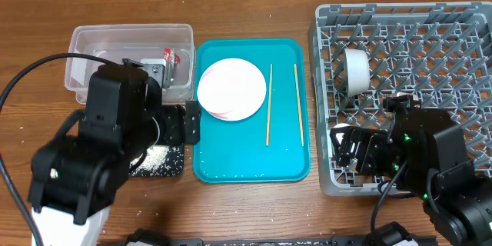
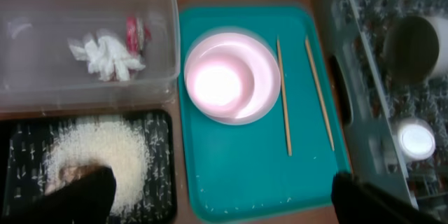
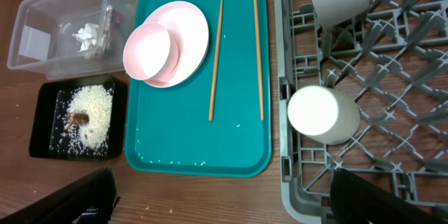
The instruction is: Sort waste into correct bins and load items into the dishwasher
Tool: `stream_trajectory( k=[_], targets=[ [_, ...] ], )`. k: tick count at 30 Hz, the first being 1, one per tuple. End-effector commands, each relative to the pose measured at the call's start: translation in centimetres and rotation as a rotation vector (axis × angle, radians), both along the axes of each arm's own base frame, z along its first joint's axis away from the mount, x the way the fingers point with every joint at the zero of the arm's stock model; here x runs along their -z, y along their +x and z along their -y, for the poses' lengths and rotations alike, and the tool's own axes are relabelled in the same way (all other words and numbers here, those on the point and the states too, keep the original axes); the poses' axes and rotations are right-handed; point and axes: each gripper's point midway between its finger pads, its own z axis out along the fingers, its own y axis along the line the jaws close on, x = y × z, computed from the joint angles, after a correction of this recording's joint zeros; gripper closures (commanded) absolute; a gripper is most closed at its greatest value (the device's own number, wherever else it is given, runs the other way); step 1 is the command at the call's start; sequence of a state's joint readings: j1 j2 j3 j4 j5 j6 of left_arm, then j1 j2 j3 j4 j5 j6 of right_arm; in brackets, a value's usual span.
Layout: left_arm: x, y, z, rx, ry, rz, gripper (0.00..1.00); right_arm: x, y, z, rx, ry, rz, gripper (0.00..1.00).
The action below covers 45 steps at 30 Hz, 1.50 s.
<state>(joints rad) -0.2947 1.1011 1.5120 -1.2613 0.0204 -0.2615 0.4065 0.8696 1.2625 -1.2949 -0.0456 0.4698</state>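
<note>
Pink plates stacked on teal tray, chopsticks alongside. Cup in rack, on its side I think. Wrist views show rice on black tray; overhead, left arm covers most. Left tool, right tool: both spread.

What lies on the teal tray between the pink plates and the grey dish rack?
Two wooden chopsticks lie there, apart and roughly parallel on the teal tray. The overhead view shows this most clearly.

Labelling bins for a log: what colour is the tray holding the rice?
The tray is black, clearest in the right wrist view.
</note>
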Motion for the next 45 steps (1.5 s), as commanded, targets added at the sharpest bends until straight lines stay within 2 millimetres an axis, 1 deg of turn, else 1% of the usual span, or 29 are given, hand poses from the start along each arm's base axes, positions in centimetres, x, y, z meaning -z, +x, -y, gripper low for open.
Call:
stream_trajectory(
  k=[1,4,10,16,18,19,24,29,32,34,36,39,45],
  targets=[
    [-1.3,0.7,-1.6,-0.036,0.051,0.223,0.00,-0.6,0.1,0.0,0.000,0.008,0.020,0.00],
    [-1.1,0.9,-2.0,-0.048,0.016,0.371,0.00,-0.6,0.1,0.0,0.000,0.008,0.020,0.00],
    [1.2,-0.8,-2.6,-0.052,-0.066,0.553,0.00,-0.6,0.1,0.0,0.000,0.008,0.020,0.00],
    [4.1,-2.1,-3.9,-0.093,-0.088,0.672,0.00,-0.6,0.1,0.0,0.000,0.008,0.020,0.00],
    [5.0,-2.3,-3.8,-0.084,-0.099,0.701,0.00,-0.6,0.1,0.0,0.000,0.008,0.020,0.00],
    [5.9,-2.4,-3.6,-0.073,-0.109,0.716,0.00,-0.6,0.1,0.0,0.000,0.008,0.020,0.00],
    [8.9,-2.2,-3.0,-0.043,-0.137,0.753,0.00,-0.6,0.1,0.0,0.000,0.008,0.020,0.00],
    [11.4,-1.6,-2.7,-0.035,-0.154,0.799,0.00,-0.6,0.1,0.0,0.000,0.007,0.020,0.00],
    [12.7,-1.3,-2.7,-0.052,-0.196,0.826,0.00,-0.6,0.1,0.0,0.000,0.008,0.020,0.00],
    [13.7,-1.1,-2.7,-0.066,-0.229,0.831,0.00,-0.6,0.1,0.0,0.000,0.008,0.020,0.00],
    [14.8,-1.0,-2.7,-0.076,-0.236,0.793,0.00,-0.6,0.1,0.0,0.000,0.007,0.020,0.00],
    [15.7,-1.1,-2.6,-0.072,-0.231,0.757,0.00,-0.6,0.1,0.0,0.000,0.008,0.020,0.00],
    [15.9,-1.1,-2.6,-0.074,-0.229,0.750,0.00,-0.6,0.1,0.0,0.000,0.008,0.020,0.00]
  ],
)
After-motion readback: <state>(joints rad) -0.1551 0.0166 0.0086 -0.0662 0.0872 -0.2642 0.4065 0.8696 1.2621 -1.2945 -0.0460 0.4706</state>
